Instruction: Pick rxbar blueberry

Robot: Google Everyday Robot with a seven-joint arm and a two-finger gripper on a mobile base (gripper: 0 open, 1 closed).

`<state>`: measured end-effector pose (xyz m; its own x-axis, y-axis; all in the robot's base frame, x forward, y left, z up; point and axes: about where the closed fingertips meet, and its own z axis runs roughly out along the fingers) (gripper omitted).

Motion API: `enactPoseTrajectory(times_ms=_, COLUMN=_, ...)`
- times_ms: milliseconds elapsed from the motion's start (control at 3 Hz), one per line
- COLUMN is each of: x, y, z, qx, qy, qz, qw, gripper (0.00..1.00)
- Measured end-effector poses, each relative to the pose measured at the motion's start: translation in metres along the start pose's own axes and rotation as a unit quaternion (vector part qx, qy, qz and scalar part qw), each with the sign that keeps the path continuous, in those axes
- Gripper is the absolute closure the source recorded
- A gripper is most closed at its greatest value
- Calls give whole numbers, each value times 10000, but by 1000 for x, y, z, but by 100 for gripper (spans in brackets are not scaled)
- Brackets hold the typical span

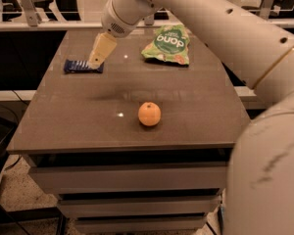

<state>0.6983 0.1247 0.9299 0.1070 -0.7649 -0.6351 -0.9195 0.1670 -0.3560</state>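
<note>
The desk carries everything. The end effector hangs over the far left corner; I cannot tell its opening. Just beneath and leftward lies the rxbar blueberry, flat, with its long axis running left to right.

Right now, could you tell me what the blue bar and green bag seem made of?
The rxbar blueberry: likely thin plastic or foil film, dark blue, lying smooth and flat. The green bag: glossy plastic film, judging by creases and sheen. The gripper hangs at the bar's right end.
</note>
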Motion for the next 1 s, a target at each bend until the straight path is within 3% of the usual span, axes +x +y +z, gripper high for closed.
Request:
enactPoseTrajectory(times_ms=333, x=13, y=-24, z=29, qx=46, qy=128, qz=227, qw=9996, gripper=0)
enactPoseTrajectory(times_ms=1000, x=30, y=-34, z=94, qx=-150, qy=133, qz=458, qw=9987, gripper=0)
